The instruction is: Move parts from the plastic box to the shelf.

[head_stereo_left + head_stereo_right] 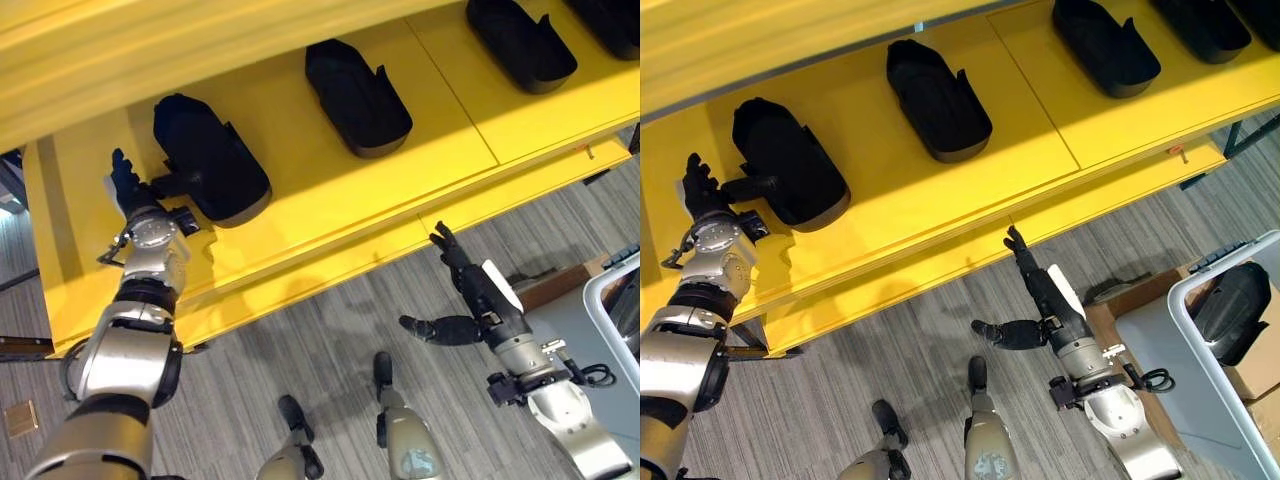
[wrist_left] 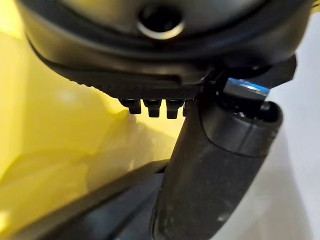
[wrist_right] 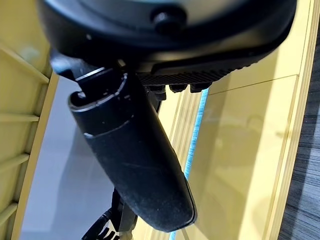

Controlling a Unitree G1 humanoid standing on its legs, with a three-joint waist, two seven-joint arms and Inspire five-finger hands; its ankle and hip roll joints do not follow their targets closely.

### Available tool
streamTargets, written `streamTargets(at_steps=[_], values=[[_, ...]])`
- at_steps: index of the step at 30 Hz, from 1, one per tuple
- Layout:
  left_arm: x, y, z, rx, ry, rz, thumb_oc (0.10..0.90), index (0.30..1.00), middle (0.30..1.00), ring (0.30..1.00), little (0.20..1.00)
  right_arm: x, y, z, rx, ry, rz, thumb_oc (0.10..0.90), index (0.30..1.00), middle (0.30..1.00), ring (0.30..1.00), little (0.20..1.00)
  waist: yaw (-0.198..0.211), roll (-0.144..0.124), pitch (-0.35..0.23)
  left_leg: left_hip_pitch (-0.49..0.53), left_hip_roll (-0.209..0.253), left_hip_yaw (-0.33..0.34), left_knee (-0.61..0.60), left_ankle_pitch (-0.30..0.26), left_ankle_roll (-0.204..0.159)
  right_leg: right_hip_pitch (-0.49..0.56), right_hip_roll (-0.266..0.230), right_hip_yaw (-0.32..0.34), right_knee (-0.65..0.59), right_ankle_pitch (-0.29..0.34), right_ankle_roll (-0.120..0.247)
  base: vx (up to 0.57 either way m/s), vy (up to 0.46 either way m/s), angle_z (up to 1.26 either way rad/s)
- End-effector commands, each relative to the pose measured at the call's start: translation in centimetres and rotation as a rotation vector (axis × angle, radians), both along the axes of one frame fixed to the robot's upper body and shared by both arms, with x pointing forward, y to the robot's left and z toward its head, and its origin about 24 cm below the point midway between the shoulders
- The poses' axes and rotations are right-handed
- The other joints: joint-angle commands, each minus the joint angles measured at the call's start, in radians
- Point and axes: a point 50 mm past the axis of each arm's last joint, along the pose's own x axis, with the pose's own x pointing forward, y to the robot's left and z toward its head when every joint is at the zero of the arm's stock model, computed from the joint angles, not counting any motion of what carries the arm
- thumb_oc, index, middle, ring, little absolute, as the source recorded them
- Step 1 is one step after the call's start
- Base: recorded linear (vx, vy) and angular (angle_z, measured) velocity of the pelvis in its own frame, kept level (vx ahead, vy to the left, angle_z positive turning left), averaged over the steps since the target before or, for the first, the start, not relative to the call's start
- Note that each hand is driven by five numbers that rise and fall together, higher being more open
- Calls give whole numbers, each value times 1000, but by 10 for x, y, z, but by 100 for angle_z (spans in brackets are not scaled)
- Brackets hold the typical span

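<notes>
Several black moulded parts lie in a row on the yellow shelf (image 1: 330,205). The leftmost part (image 1: 212,160) sits just right of my left hand (image 1: 127,185), whose fingers point straight up the shelf while the thumb (image 1: 748,185) reaches sideways to the part's edge. This hand is open and holds nothing. My right hand (image 1: 1045,292) hovers over the floor in front of the shelf's edge, open and holding nothing, fingers straight and thumb (image 3: 135,165) spread. At the right, one black part (image 1: 1235,310) lies in the pale plastic box (image 1: 1185,350).
More parts rest further along the shelf (image 1: 357,97) (image 1: 520,42) (image 1: 1205,25). An upper yellow shelf board (image 1: 150,60) overhangs the back. Brown cardboard (image 1: 1255,385) sits by the plastic box. Grey carpet floor (image 1: 330,320) lies between shelf and box.
</notes>
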Motion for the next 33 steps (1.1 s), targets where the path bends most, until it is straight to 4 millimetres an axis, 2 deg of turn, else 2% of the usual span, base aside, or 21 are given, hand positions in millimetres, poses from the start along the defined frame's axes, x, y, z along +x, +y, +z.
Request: streamTargets(at_steps=[1,4,10,16,26,33], values=[[-2,21,84,10,-235,69,900,1000,1000,1000,1000,-6,9,54,78,-285,93,900,1000,1000,1000,1000,13,-34,-32,93,58,-40,2,-36,-51,-4,-70,38,108,-49,107,0,0,0],[-7,34,86,13,-216,104,900,1000,1000,1000,1000,-8,8,53,85,-280,93,900,1000,1000,1000,1000,7,-46,-26,75,58,-38,11,-38,-51,-19,-69,42,105,-42,109,23,28,-7],[-12,41,101,15,-258,113,900,1000,1000,1000,1000,-11,5,53,88,-273,93,900,1000,1000,1000,1000,-7,-70,-18,45,54,-23,34,-51,-52,-39,-70,51,86,-21,116,15,41,-3],[-10,33,120,16,-325,74,900,1000,1000,1000,1000,-13,5,51,77,-268,94,900,1000,1000,1000,1000,-14,-85,-14,14,46,-14,73,-74,-49,-52,-76,65,71,-2,123,0,42,-4],[-2,20,118,85,-280,30,900,1000,1000,1000,1000,-15,3,49,73,-249,102,900,1000,1000,1000,1000,-27,-99,-5,-24,39,-1,134,-104,-46,-75,-83,86,69,10,123,-2,16,-2],[3,8,120,203,-232,5,900,1000,1000,1000,1000,-17,2,49,81,-248,112,900,1000,1000,1000,1000,-40,-105,4,-37,37,7,155,-116,-45,-87,-83,99,69,18,125,1,11,-4]])
